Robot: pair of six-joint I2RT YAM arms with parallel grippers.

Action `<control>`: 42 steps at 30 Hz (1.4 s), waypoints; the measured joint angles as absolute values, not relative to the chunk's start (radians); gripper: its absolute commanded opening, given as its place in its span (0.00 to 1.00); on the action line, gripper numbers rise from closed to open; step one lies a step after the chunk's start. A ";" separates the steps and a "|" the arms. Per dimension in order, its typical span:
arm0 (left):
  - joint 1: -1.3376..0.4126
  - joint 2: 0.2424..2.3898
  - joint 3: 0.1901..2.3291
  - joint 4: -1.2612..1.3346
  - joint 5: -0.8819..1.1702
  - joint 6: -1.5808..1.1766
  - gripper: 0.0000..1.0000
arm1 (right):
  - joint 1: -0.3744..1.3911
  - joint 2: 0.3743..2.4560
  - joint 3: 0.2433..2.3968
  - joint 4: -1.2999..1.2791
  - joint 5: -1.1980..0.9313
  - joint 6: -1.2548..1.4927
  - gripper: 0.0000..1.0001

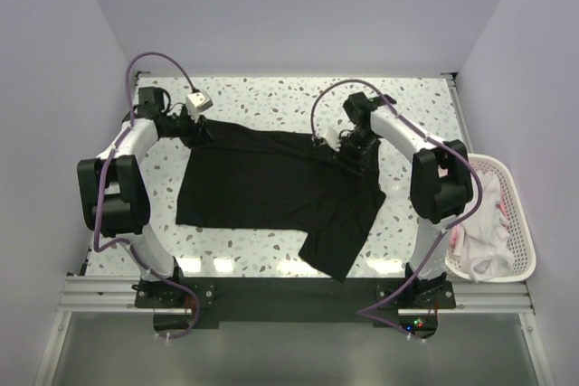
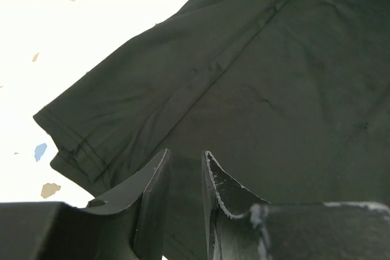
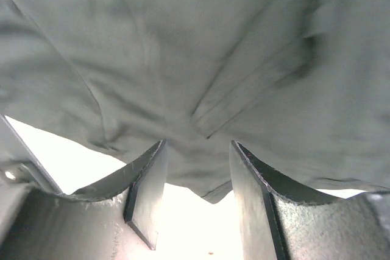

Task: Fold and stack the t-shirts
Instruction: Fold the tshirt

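Nearest the arm bases, 1 folded-over flap of the black t-shirt [image 1: 262, 187] is seen reaching toward the near edge of the speckled table [image 1: 271, 97]; the rest of the garment is spread flat across the middle of the table, slightly wrinkled; to the right, beside the right arm, a white slatted basket [image 1: 517, 214] is set at the table's side, and white and pink garments [image 1: 479, 232] are heaped in it; farther back, the right gripper [image 3: 198, 144] is held over the shirt's far right part, its jaws parted and released, with nothing caught between them; at the far left corner of the shirt, the left gripper [image 2: 186, 153] is poised by the sleeve hem, its 2 fingers only narrowly apart; no cloth is pinched there.
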State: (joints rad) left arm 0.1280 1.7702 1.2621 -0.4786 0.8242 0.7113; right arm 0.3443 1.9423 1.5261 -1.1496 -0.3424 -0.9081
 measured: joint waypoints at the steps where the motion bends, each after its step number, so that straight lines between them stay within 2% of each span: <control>1: 0.129 1.771 1.262 -0.479 0.820 0.702 0.33 | 0.342 1.944 1.556 -1.157 -0.355 -0.896 0.49; 6: 0.136 1.781 1.273 -0.479 0.791 0.656 0.34 | 0.328 1.999 1.777 -1.163 -0.430 -0.743 0.50; 10: 0.138 1.826 1.315 -0.476 0.739 0.617 0.34 | 0.325 2.097 1.869 -1.126 -0.434 -0.595 0.50; 16: 0.137 1.930 1.409 -0.487 0.647 0.574 0.34 | 0.325 2.250 1.888 -1.079 -0.381 -0.461 0.52; 20: 0.137 1.978 1.450 -0.487 0.594 0.532 0.34 | 0.325 2.273 1.888 -1.063 -0.350 -0.422 0.50; 23: 0.137 2.022 1.502 -0.490 0.564 0.492 0.34 | 0.326 2.273 1.889 -1.053 -0.348 -0.410 0.42; 24: 0.137 2.041 1.529 -0.491 0.557 0.479 0.35 | 0.326 2.273 1.889 -1.053 -0.348 -0.407 0.36; 26: 0.137 2.086 1.590 -0.496 0.542 0.450 0.34 | 0.327 2.273 1.890 -1.053 -0.348 -0.406 0.31; 30: 0.137 2.160 1.685 -0.512 0.518 0.405 0.34 | 0.329 2.273 1.890 -1.055 -0.349 -0.407 0.13; 37: 0.137 2.194 1.703 -0.573 0.514 0.376 0.33 | 0.332 2.273 1.890 -1.063 -0.351 -0.420 0.00; 42: 0.137 2.195 1.703 -0.602 0.512 0.358 0.33 | 0.333 2.273 1.890 -1.069 -0.353 -0.428 0.00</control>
